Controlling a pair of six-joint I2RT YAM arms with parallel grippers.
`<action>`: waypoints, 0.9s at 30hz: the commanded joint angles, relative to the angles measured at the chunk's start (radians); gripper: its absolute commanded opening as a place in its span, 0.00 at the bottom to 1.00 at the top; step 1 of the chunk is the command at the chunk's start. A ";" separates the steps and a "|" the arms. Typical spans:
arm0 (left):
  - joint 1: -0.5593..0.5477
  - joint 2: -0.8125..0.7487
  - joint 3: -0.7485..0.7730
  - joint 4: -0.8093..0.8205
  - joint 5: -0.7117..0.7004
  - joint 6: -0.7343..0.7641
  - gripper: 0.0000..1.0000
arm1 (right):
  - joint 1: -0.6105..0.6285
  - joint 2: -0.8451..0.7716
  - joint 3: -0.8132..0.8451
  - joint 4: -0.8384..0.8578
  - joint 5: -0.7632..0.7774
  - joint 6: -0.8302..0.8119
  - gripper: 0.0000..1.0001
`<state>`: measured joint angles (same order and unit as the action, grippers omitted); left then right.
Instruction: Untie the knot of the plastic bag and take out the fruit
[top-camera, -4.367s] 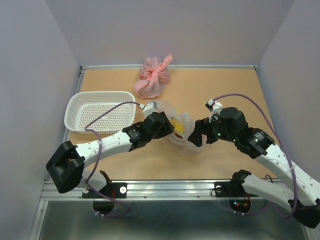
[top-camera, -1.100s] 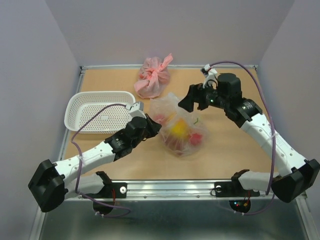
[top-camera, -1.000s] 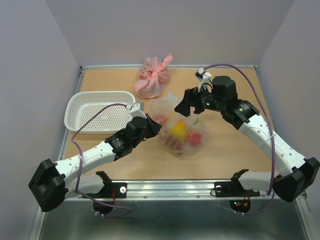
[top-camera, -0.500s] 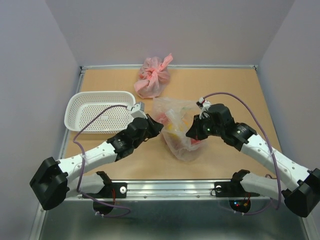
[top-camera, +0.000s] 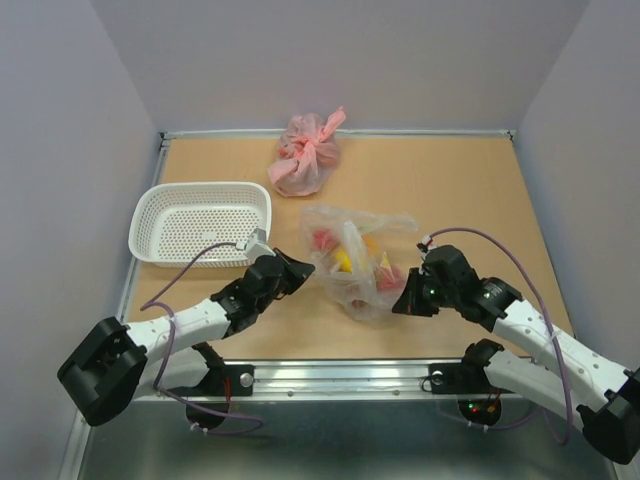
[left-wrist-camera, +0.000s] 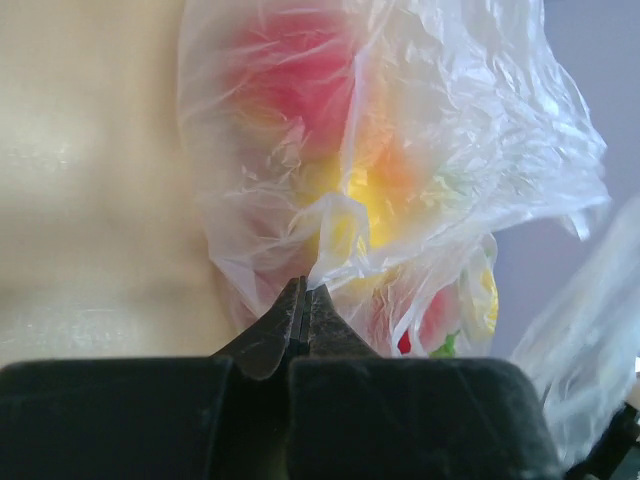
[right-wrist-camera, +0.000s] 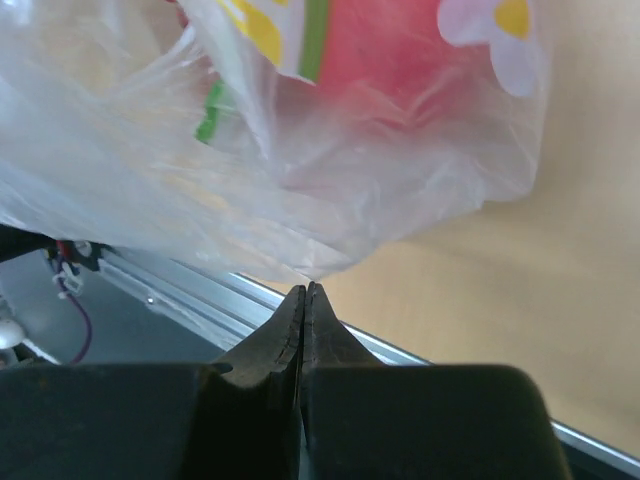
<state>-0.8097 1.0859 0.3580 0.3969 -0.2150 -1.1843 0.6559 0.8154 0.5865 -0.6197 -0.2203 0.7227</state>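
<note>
The table (top-camera: 470, 190) carried a white basket (top-camera: 200, 186) at its left side. The plastic bag (top-camera: 355, 262) lay slumped near the middle front, just right of the basket and between the two arms. A pink tied bag (top-camera: 305, 160) sat behind it, near the far edge. The left end effector (left-wrist-camera: 305, 292) was closed, pinching a pointed fold of the bag's left side. The right end effector (right-wrist-camera: 304, 292) was likewise closed on the film at the bag's right edge. The fruit (top-camera: 345, 258), red and yellow, remained inside the bag.
</note>
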 joint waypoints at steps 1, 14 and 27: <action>0.012 -0.090 -0.025 0.056 -0.027 -0.023 0.00 | 0.001 0.001 0.009 -0.124 0.061 0.020 0.00; 0.014 -0.146 0.197 -0.228 0.048 0.411 0.33 | 0.001 0.178 0.495 -0.118 0.148 -0.270 0.94; 0.012 -0.104 0.263 -0.276 0.088 0.541 0.49 | 0.001 0.620 0.820 -0.002 0.225 -0.384 0.99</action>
<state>-0.7982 0.9867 0.5594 0.1295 -0.1387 -0.7162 0.6559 1.3979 1.3540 -0.6678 0.0002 0.3927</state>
